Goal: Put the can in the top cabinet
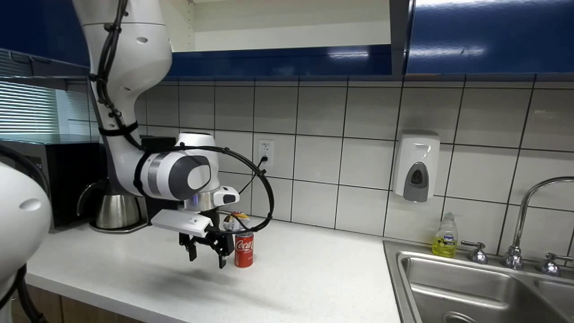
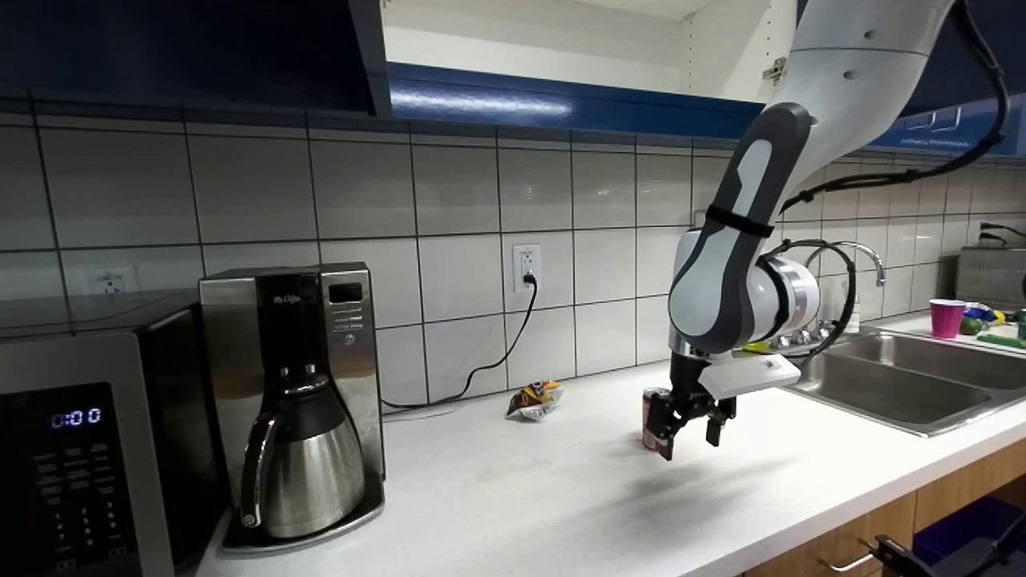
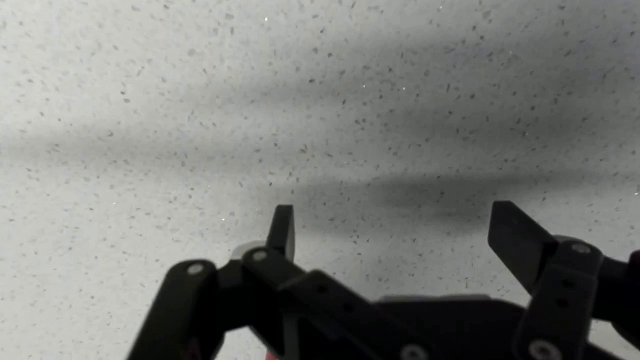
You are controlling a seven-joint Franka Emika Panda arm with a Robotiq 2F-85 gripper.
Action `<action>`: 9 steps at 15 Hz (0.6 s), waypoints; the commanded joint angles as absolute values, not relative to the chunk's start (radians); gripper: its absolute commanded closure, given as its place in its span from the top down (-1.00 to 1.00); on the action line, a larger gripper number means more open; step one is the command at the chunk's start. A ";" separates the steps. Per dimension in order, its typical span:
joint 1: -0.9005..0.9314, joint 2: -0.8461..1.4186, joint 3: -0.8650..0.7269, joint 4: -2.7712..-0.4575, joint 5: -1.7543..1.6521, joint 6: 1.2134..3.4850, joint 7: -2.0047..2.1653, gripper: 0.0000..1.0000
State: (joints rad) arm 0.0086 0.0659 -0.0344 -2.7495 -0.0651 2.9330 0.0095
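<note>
1. In both exterior views we see the top cabinet (image 1: 291,29), open, well above the end effector (image 1: 207,259); only the wrist view shows us speckles in the tabletop (image 3: 150,90) beneath it.
2. We see it spread wide, tabletop showing through the gap; whether it touches the can (image 1: 244,252), we cannot tell.
3. We find the can just beside the end effector, long axis vertical, white script upright.
</note>
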 commanded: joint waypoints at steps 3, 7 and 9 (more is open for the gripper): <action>0.022 0.146 -0.107 -2.684 -0.171 3.016 0.092 1.00; 0.060 0.171 -0.172 -2.647 -0.235 3.040 0.149 1.00; 0.086 0.181 -0.202 -2.635 -0.263 3.058 0.185 1.00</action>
